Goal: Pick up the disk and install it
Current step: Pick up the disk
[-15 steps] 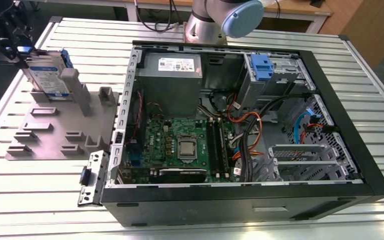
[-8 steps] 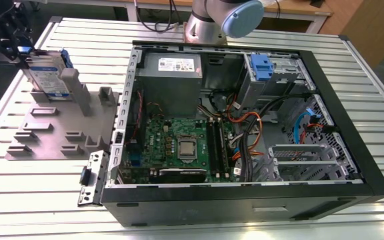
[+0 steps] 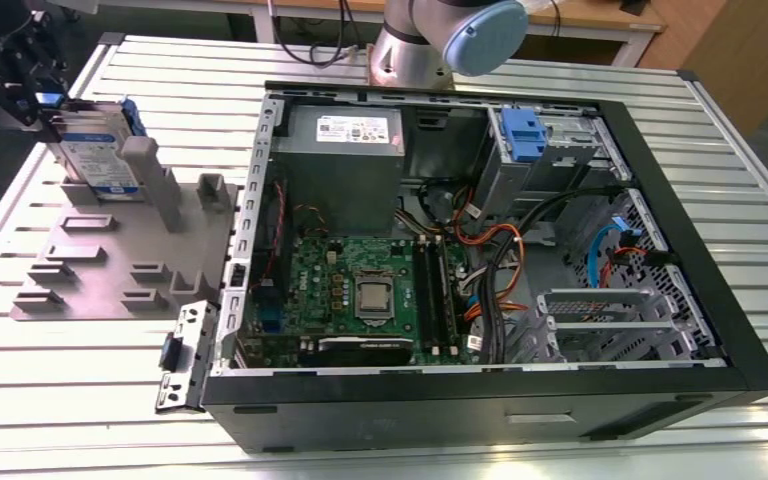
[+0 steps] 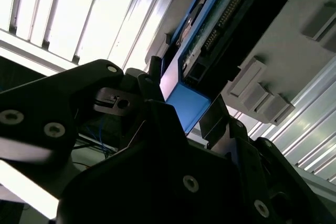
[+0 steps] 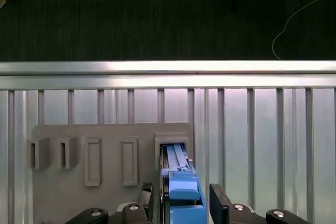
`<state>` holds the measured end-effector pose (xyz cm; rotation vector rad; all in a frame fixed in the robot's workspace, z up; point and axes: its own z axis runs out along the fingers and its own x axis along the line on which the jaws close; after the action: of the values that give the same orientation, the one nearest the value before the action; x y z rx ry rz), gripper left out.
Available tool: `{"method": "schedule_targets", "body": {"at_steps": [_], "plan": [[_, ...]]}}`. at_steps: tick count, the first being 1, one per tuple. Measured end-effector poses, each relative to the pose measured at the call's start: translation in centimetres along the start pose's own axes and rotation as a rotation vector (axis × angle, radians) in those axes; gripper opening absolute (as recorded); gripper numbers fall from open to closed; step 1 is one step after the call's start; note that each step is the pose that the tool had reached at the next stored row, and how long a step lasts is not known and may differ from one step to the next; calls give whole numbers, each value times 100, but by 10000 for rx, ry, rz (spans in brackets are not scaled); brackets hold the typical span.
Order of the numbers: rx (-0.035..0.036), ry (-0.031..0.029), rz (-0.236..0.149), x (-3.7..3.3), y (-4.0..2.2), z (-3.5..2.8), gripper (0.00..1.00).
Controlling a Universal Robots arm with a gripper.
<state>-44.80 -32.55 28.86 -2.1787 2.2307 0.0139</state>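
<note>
The disk (image 3: 97, 155) is stood upright in the grey holder (image 3: 117, 260) on the counter (image 3: 91, 390). It is straddled by the tool (image 5: 182, 200), held open, with small gaps beside it.

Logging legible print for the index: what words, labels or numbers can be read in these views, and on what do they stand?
White sticker on the power supply: print too small to read.
White-and-blue label on the disk: too small to read.
Markings on the motherboard: too small to read.
No text can be quoted.
</note>
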Motion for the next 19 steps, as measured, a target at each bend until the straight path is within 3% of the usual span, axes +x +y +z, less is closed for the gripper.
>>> {"method": "schedule_targets", "body": {"at_steps": [6,7,13,15,16,19], "plan": [[-1,0,0,0,4,13,52],[-1,0,0,0,5,13,45],[-1,0,0,0,5,14,45],[-1,1,0,0,5,14,44],[-1,1,0,0,4,14,38],[0,5,0,0,5,14,37]]}}
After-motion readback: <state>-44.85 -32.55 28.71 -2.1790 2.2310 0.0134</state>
